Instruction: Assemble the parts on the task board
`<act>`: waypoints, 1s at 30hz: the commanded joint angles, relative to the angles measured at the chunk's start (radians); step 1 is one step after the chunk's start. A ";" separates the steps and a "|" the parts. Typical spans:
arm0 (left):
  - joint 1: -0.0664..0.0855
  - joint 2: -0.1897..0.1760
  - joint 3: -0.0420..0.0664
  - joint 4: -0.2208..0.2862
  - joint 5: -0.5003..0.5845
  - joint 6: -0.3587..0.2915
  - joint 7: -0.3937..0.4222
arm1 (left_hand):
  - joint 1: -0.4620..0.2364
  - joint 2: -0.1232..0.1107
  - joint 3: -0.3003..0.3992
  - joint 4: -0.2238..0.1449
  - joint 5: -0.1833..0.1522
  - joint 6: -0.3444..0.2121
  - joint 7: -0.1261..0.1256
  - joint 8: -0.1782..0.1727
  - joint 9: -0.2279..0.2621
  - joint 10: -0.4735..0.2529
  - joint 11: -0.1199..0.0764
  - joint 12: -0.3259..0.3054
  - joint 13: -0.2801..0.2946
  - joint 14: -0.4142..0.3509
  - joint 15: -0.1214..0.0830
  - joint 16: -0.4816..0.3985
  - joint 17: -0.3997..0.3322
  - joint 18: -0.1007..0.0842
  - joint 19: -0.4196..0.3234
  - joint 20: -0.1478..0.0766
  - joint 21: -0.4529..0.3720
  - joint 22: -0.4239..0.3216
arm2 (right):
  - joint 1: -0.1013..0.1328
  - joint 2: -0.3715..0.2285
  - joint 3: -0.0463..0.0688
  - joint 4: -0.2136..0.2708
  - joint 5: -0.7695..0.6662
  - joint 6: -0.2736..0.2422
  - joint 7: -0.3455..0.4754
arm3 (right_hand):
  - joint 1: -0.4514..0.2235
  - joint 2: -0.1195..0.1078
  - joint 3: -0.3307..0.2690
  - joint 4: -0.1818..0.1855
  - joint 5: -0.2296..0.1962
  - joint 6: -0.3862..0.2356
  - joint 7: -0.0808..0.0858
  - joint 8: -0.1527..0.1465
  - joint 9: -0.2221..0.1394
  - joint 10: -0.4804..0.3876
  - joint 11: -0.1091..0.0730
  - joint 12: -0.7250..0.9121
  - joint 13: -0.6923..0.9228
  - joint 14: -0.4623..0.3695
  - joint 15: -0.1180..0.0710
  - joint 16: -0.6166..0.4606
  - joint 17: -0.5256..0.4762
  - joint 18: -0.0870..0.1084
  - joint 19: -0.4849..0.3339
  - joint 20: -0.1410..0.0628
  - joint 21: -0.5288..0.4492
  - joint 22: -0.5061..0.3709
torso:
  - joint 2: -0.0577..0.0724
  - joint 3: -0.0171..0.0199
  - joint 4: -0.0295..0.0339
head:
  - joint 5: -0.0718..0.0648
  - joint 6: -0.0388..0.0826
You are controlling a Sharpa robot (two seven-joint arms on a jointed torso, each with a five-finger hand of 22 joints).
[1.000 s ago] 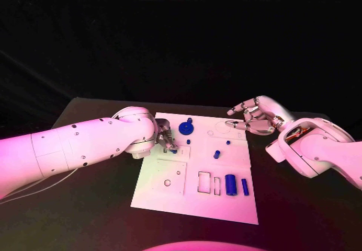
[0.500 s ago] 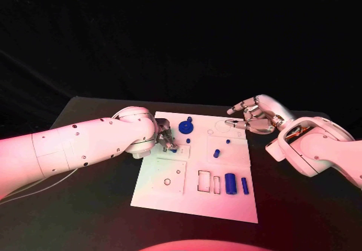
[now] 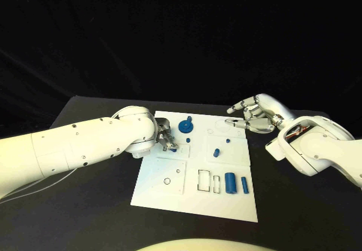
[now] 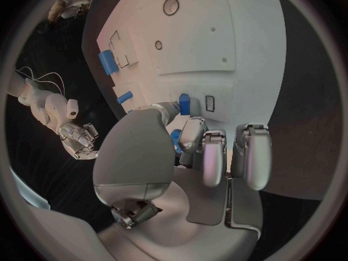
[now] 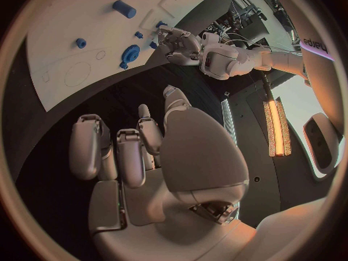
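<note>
The white task board [image 3: 162, 191] lies mid-table. My left hand [image 3: 165, 137] is low over its left side, and its fingertips pinch a small blue part [image 3: 172, 150] above the board. In the left wrist view that part [image 4: 184, 104] sits beside a small rectangular slot [image 4: 209, 102]. A blue gear-shaped part [image 3: 185, 126] stands just beyond the hand. Small blue pegs [image 3: 216, 153] sit mid-board, and two blue cylinders [image 3: 230, 183] lie near the front right. My right hand [image 3: 252, 119] hovers by the board's far right corner, fingers apart and holding nothing.
Outlined recesses [image 3: 204, 180] and a round hole [image 3: 167, 182] mark the board's near half. The black table [image 3: 90, 209] surrounds the board. The right wrist view takes in the board [image 5: 65, 40], the gear [image 5: 130, 53] and my left hand [image 5: 177, 43].
</note>
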 commanded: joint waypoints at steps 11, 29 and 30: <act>-0.004 0.004 -0.002 -0.001 0.003 0.009 -0.018 | -0.074 -0.008 0.093 -0.099 -0.008 0.036 -0.033 0.010 0.024 0.014 -0.012 0.015 0.012 0.104 -0.019 0.006 0.263 -0.011 0.043 -0.003 0.009 0.183 | -0.001 0.000 0.000 0.001 -0.011 0.010 0.001 | -0.006 0.006 -0.008 0.000 0.005 0.006 -0.004 0.006 -0.001 0.001 -0.007 -0.001 -0.003 0.067 -0.006 -0.004 0.111 0.015 0.001 -0.009 -0.007 0.083 | 0.000 0.0004 0.0000 | -0.001 -0.002; -0.004 0.006 -0.002 -0.003 0.003 0.002 -0.019 | -0.132 -0.008 -0.039 -0.038 -0.009 0.059 -0.039 0.005 0.029 0.022 -0.017 0.030 0.029 0.104 -0.025 0.006 0.263 -0.015 0.054 -0.006 0.014 0.197 | -0.001 0.000 0.000 0.000 -0.012 0.008 0.001 | -0.008 0.006 -0.009 0.001 0.005 0.006 -0.005 0.006 -0.001 0.001 -0.007 -0.002 -0.003 0.067 -0.006 -0.005 0.110 0.015 0.000 -0.009 -0.009 0.082 | 0.000 0.0002 0.0002 | -0.003 -0.004; -0.004 0.006 -0.002 -0.003 0.003 0.001 -0.019 | -0.134 -0.007 -0.047 -0.034 -0.009 0.060 -0.039 0.005 0.029 0.023 -0.017 0.031 0.030 0.104 -0.026 0.006 0.263 -0.015 0.055 -0.006 0.014 0.198 | -0.001 0.000 0.000 0.000 -0.012 0.008 0.001 | -0.008 0.006 -0.009 0.001 0.005 0.006 -0.005 0.006 -0.001 0.001 -0.007 -0.002 -0.003 0.067 -0.006 -0.005 0.110 0.015 0.000 -0.009 -0.009 0.082 | 0.000 0.0002 0.0002 | -0.003 -0.004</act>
